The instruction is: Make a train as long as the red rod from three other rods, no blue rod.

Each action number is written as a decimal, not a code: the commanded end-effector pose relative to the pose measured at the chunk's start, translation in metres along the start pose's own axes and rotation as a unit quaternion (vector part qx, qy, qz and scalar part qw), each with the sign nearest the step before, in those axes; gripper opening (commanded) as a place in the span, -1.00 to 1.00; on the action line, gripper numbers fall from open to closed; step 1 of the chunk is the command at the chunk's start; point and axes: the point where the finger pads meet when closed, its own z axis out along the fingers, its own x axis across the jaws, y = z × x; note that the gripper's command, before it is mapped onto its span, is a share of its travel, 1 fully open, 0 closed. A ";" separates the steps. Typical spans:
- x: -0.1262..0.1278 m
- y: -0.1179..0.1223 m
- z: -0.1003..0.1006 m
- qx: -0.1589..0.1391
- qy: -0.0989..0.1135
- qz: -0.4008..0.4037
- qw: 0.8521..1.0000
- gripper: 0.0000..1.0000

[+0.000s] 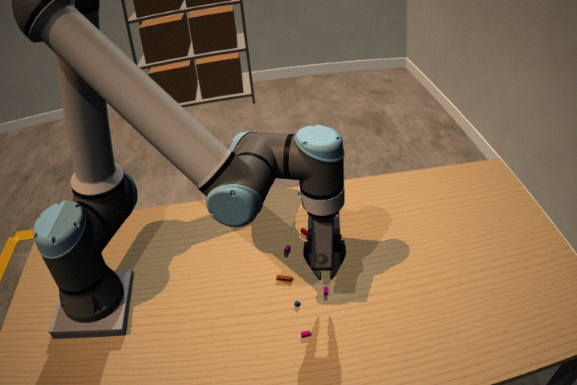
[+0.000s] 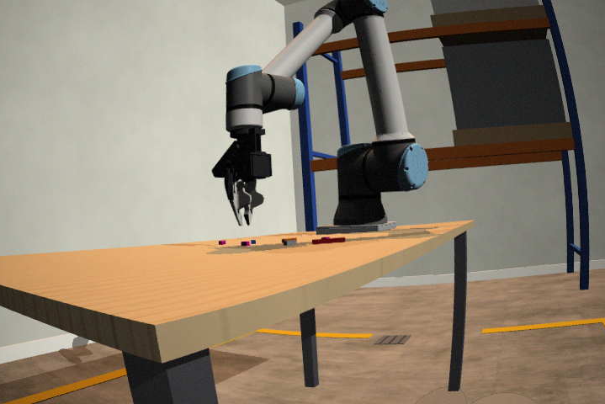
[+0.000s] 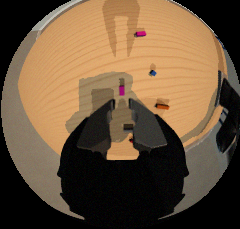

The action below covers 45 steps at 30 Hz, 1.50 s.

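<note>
My gripper [image 1: 325, 276] [image 2: 243, 220] [image 3: 121, 99] hangs a little above the table with its fingers slightly apart and nothing between them. A magenta rod [image 1: 326, 290] [image 3: 121, 90] [image 2: 245, 243] lies on the table just in front of and below the fingertips. An orange rod [image 1: 283, 277] [image 3: 161, 106] lies to the left. A second magenta rod [image 1: 286, 249] lies further back. A third magenta rod [image 1: 305, 334] [image 3: 140, 33] [image 2: 221, 241] lies nearer the front. The red rod [image 1: 303, 232] [image 2: 329, 240] is partly hidden behind the gripper. A grey rod [image 3: 128, 126] [image 2: 290, 242] shows under the fingers in the wrist view.
A small blue rod [image 1: 297, 303] [image 3: 153, 73] lies between the orange rod and the front magenta rod. The wooden table [image 1: 434, 227] stretches wide to the right. The arm's base [image 1: 88, 313] stands at the table's left. Shelves stand behind.
</note>
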 end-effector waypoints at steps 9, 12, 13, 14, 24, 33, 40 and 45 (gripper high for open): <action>0.000 0.000 -0.044 0.000 0.000 0.000 1.000 -0.72; 0.000 0.000 -0.044 0.000 0.000 0.000 1.000 -0.72; 0.000 0.000 -0.044 0.000 0.000 0.000 1.000 1.00; 0.000 0.000 -0.044 0.000 0.000 0.000 1.000 1.00; 0.000 0.000 -0.044 0.000 0.000 0.000 1.000 1.00; 0.000 0.000 -0.044 0.000 0.000 0.000 1.000 1.00; 0.001 -0.007 -0.043 0.000 0.000 0.028 1.000 1.00; 0.003 -0.015 -0.042 0.000 0.000 0.065 0.998 1.00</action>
